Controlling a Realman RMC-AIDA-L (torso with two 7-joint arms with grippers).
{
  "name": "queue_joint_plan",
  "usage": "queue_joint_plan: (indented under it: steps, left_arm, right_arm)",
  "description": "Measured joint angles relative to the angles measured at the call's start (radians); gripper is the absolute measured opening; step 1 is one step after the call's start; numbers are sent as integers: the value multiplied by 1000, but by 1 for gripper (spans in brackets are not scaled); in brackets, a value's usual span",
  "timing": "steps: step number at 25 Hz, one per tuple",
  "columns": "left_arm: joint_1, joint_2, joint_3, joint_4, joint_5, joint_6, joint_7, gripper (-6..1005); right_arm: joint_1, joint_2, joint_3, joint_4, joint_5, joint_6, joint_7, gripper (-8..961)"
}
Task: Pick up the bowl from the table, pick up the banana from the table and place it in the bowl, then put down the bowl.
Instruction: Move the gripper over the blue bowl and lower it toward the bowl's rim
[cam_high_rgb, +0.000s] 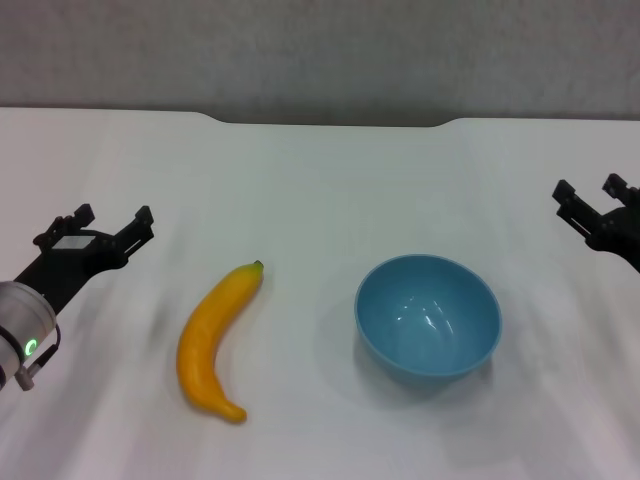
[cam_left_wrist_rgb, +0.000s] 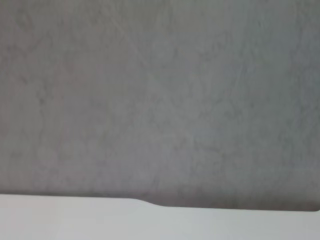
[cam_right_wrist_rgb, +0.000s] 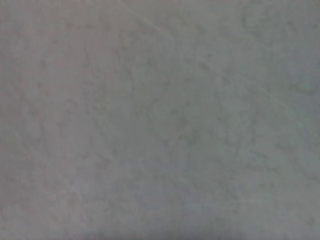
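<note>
- We see the bowl (cam_high_rgb: 429, 314) standing upright on the white surface (cam_high_rgb: 320, 180), a little right of the middle in the head view, its light-blue inside glossy and holding nothing.
- We see the banana (cam_high_rgb: 212, 340) lying flat on the surface to the left of the bowl, near it but not touching; its dark-green stem tip points toward the far edge and its curved body bows out toward the robot's left side.
- Our left claw (cam_high_rgb: 113, 216) hangs at the left side of the surface, to the left of the banana and apart from it. Its two dark fingers (cam_high_rgb: 143, 219) stand spread with a clear gap between them, and nothing is held in that gap.
- Behind the left claw we see the silver wrist with a small green light (cam_high_rgb: 31, 348) at the near-left corner of the head view.
- Our right claw (cam_high_rgb: 591, 196) hangs at the far right edge of the head view, well apart from the bowl. Its two dark fingers (cam_high_rgb: 566, 194) also stand spread, and it grips nothing.
- The far edge of the surface shows a shallow notch (cam_high_rgb: 330, 122), with a grey wall (cam_high_rgb: 320, 50) behind it.
- In the left wrist view we see only the grey wall (cam_left_wrist_rgb: 160, 100) and a strip of the white surface (cam_left_wrist_rgb: 75, 217) with its notched edge.
- In the right wrist view we see nothing but the grey wall (cam_right_wrist_rgb: 160, 120).
</note>
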Motion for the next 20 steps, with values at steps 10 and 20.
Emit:
queue_joint_plan:
  steps: [10,20]
  left_arm:
    - [3,2,31,-29,3,7,-3,892]
    - [95,19,54,-337,215,241,-193,892]
  right_arm:
    - [-3,0,-61,-24,-1,-8,15,799]
    - [-122,-20,-163,-344,-134,64,301,798]
